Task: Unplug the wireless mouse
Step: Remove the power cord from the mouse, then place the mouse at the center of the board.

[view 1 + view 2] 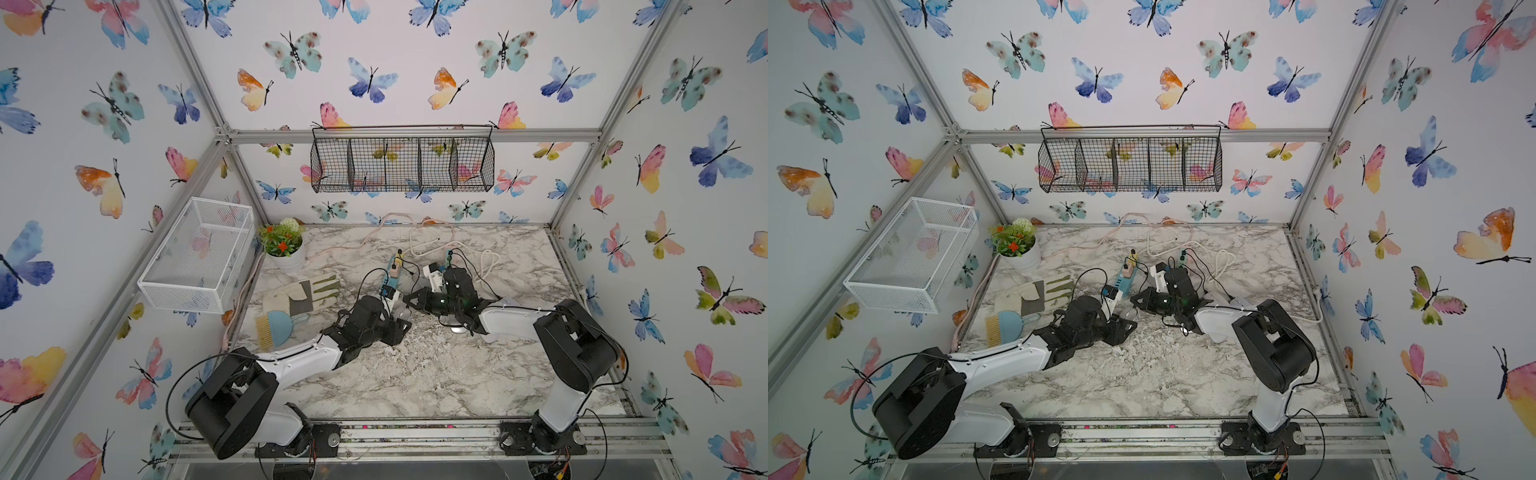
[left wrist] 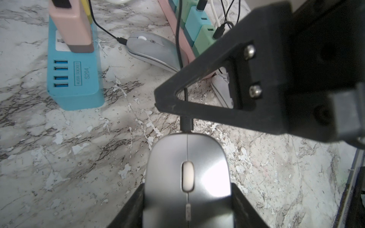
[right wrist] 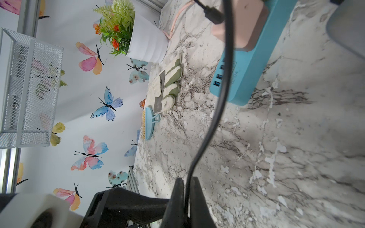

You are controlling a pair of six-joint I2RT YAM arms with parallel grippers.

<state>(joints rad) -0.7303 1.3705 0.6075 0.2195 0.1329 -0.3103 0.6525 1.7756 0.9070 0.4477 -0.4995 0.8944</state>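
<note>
The left pincer [image 2: 187, 190], at lower centre of the left wrist frame, grips the wireless mouse [image 2: 187, 158] above the counter [image 2: 59, 148], and the black cable [image 2: 186, 123] plugged into the mouse's front is clamped just above it by the closed right pincer [image 3: 185, 184].

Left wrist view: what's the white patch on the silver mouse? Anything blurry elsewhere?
Left wrist view: light glare on the glossy silver computer mouse; right wrist view: the black cable nearest the lens is soft, the marble-patterned tabletop sharper.
</note>
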